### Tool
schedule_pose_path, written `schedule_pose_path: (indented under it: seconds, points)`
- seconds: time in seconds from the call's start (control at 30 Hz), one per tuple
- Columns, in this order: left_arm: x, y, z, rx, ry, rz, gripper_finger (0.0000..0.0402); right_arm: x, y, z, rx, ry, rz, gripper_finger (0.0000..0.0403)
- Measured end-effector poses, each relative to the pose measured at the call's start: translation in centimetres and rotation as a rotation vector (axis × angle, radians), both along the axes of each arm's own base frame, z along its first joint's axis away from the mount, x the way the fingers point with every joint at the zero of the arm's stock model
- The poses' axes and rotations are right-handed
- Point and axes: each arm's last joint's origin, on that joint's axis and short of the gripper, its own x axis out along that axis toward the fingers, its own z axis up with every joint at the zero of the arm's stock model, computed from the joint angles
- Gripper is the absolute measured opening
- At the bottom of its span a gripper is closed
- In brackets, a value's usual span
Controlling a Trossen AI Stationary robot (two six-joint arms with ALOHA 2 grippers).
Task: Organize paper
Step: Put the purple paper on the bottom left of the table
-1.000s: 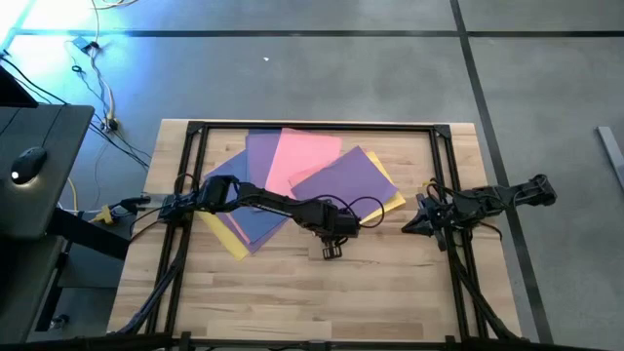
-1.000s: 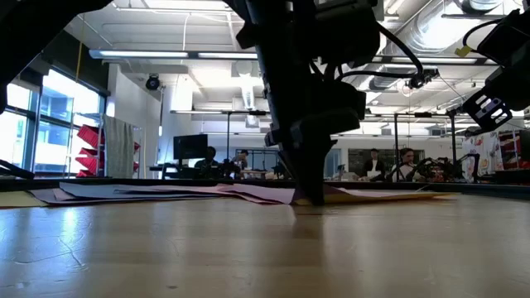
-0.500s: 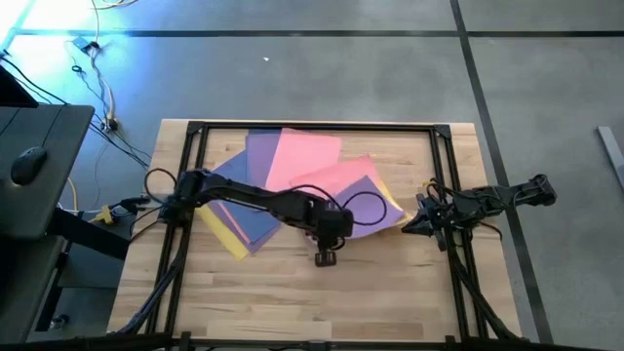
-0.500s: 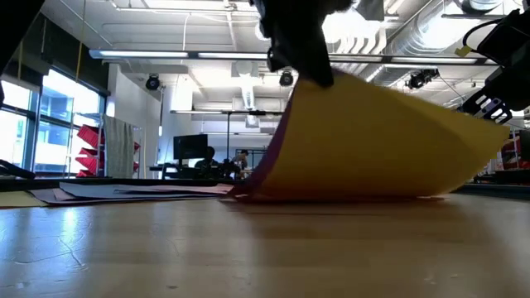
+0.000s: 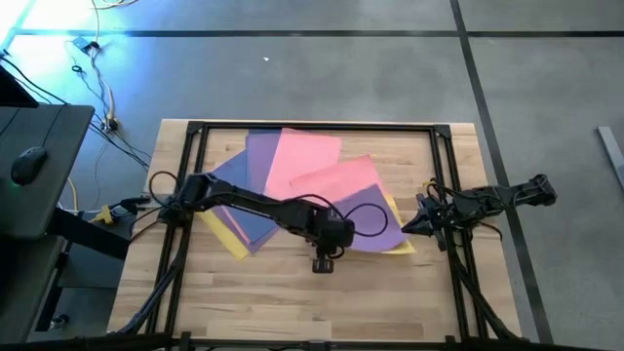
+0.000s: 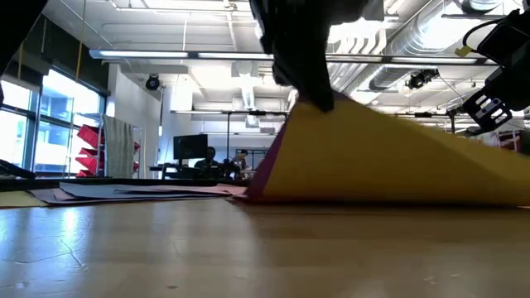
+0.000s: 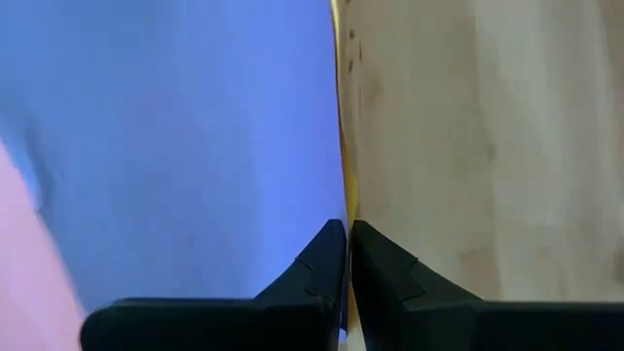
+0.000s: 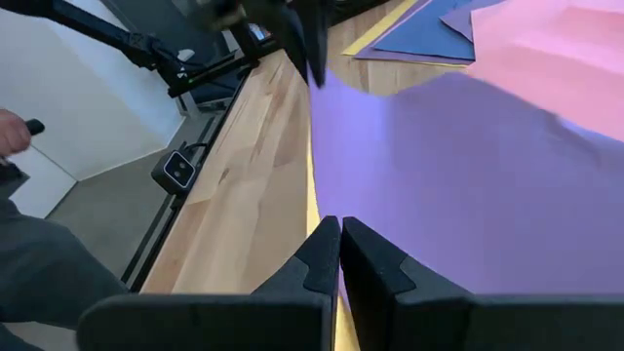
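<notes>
While left gripper [image 5: 323,255] pinches purple+yellow sheets [image 5: 375,224] by near edge, drag low/slow; right gripper [image 5: 409,226] idles closed, empty.

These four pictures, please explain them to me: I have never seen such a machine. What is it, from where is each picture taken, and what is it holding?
It is a robot with two dark arms at a wooden table. Each arm ends in a two-finger gripper.

One picture looks straight down from above. One looks level across the table top into the room behind. The other two come from small cameras on the arms' wrists.

On the table lie thin coloured sheets of paper: pink, blue, purple and yellow, overlapping loosely.

The left gripper is shut on the edge of the purple sheet, with a yellow sheet under it, and holds that edge up off the table. The right gripper is shut too, at the same sheets' edge on the table's right side; whether it pinches them I cannot tell.
</notes>
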Motion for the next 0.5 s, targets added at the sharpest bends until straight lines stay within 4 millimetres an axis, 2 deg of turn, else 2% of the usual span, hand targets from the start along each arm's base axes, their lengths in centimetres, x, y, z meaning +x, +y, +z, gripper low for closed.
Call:
schedule_pose_path:
  seconds: [0.1, 0.27, 0.33, 0.5]
  points:
    - [0.5, 0.0, -2.4, 0.01, 0.054, 0.004, 0.0, 0.0, 0.0, 0.0, 0.0, 0.0, 0.0, 0.0]
    - [0.9, -0.2, -4.5, 0.009, 0.096, 0.031, 0.0, 0.0, 0.0, 0.0, 0.0, 0.0, 0.0, 0.0]
    - [0.9, -0.3, -5.1, 0.012, 0.112, 0.03, 0.0, 0.0, 0.0, 0.0, 0.0, 0.0, 0.0, 0.0]
    - [0.9, -0.3, -5.1, 0.006, 0.112, 0.027, 0.0005, 0.0, 0.0, 0.0, 0.0, 0.001, 0.0, 0.0]
